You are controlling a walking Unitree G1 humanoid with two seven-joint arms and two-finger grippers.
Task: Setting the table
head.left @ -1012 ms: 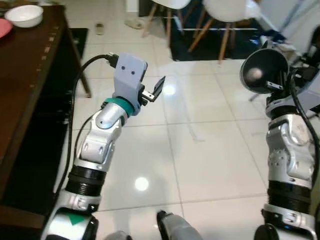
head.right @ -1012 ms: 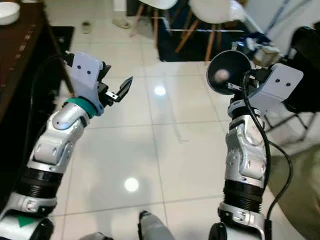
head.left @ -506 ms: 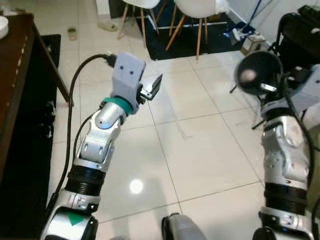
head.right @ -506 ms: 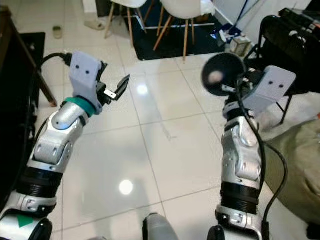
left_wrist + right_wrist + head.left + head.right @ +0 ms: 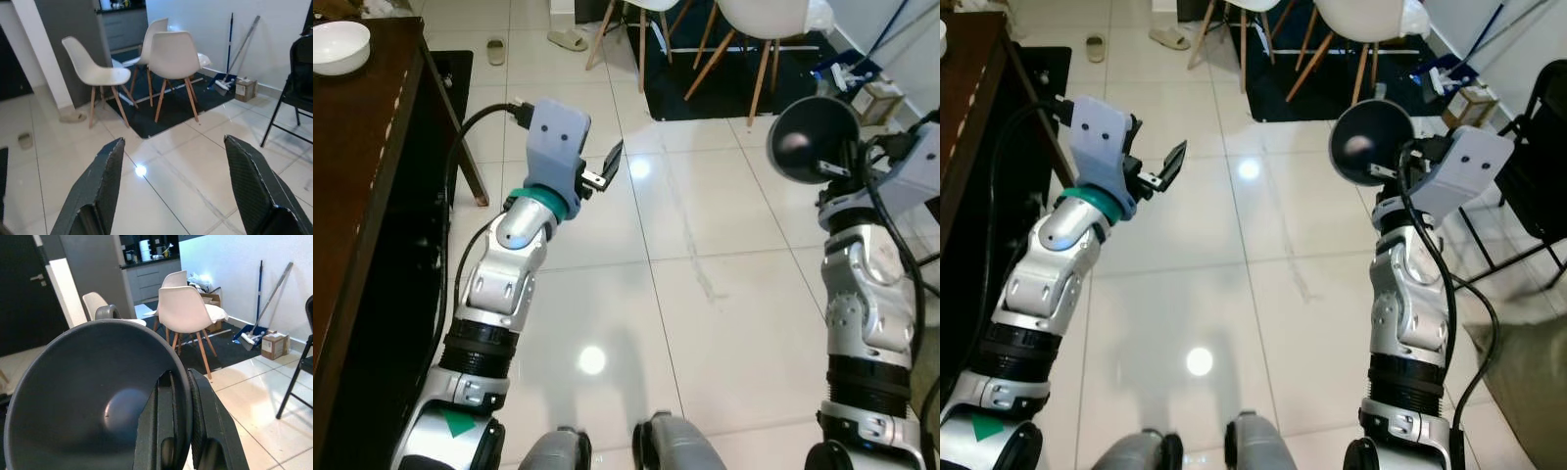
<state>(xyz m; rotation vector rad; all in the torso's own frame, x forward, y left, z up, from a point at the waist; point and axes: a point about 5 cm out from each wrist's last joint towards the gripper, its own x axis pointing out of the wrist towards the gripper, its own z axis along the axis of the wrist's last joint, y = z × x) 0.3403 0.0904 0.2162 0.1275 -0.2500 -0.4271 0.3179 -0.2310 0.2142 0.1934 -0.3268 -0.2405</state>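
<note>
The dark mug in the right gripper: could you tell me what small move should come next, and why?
Probably turn left toward the dark wooden table. The right gripper pinches the dark mug by its rim over bare floor, while the table, carrying a white bowl, lies off to the robot's left.

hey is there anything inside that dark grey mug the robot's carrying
Nothing shows inside the dark grey mug: its smooth inner surface is bare apart from a light reflection. The right pincer clamps the rim, one finger inside, one outside, covering a strip of the inner wall. The left pincer is open, holding nothing.
</note>
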